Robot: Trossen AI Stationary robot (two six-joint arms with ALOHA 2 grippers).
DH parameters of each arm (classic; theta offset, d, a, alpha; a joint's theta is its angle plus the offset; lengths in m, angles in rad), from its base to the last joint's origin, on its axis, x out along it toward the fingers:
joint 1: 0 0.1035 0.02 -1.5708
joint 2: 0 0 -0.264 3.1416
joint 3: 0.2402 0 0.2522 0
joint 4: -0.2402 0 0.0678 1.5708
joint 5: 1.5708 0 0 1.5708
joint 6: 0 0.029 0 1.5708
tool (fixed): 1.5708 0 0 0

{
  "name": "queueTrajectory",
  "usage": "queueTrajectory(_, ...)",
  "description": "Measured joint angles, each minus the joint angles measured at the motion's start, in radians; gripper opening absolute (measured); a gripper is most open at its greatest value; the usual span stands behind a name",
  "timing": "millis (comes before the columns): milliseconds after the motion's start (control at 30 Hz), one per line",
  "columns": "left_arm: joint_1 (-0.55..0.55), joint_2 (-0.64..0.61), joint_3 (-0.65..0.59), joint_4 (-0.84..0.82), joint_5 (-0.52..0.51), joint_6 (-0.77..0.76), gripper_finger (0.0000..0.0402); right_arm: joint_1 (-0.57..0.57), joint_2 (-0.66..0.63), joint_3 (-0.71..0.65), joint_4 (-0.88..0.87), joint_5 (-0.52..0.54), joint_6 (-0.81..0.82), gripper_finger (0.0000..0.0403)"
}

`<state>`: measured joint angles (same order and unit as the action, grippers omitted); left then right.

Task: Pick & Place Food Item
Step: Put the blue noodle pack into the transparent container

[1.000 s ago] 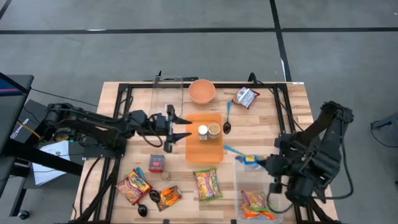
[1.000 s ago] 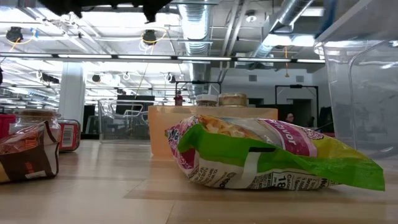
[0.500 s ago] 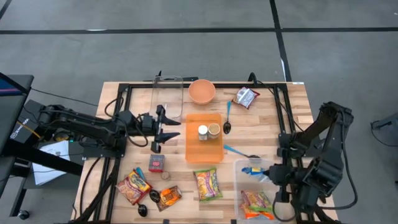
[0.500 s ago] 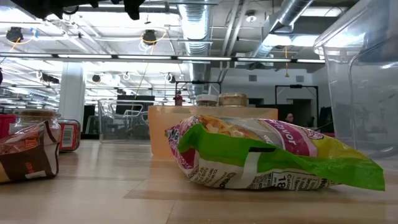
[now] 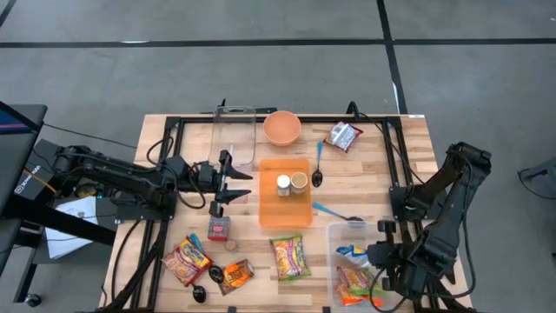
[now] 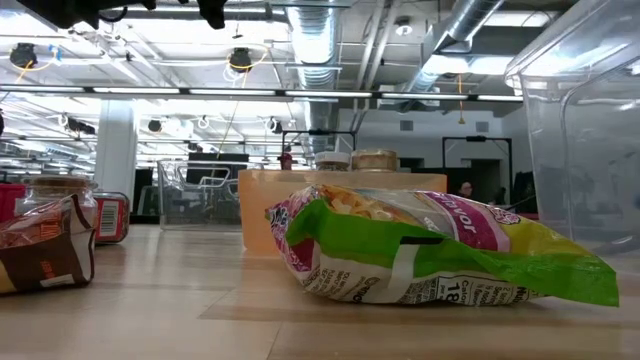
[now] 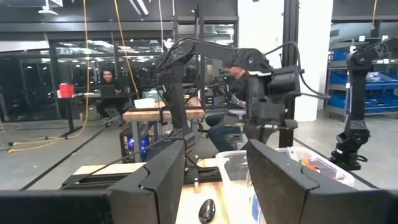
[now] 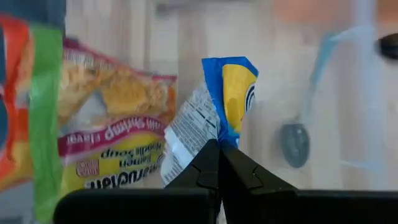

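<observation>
Right gripper [image 8: 217,163] pinches a blue-yellow packet [image 8: 214,109], fingers pressed on its edge, over the clear bin [image 5: 337,233] at the table's [image 5: 161,130] front right. Left gripper [image 5: 228,179] spread, hovering left of the orange tray [image 5: 269,209].

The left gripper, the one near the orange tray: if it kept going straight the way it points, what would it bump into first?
The left gripper points toward the orange tray. Going straight on, it would likely pass above the tray and the two small jars on it; how high it sits is unclear from above.
</observation>
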<state>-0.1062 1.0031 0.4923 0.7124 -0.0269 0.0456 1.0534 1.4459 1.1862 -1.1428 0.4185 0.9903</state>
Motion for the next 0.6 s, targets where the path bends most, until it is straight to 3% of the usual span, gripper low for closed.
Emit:
queueTrajectory(233,0.0,0.0,0.0,0.0,0.0,0.001,0.0167,-0.003,0.0,-0.084,0.167,-0.058,-0.082,0.0)
queueTrajectory(600,0.0,0.0,0.0,0.001,-0.001,0.002,0.0167,-0.014,-0.008,-0.095,0.188,-0.046,-0.055,0.0014)
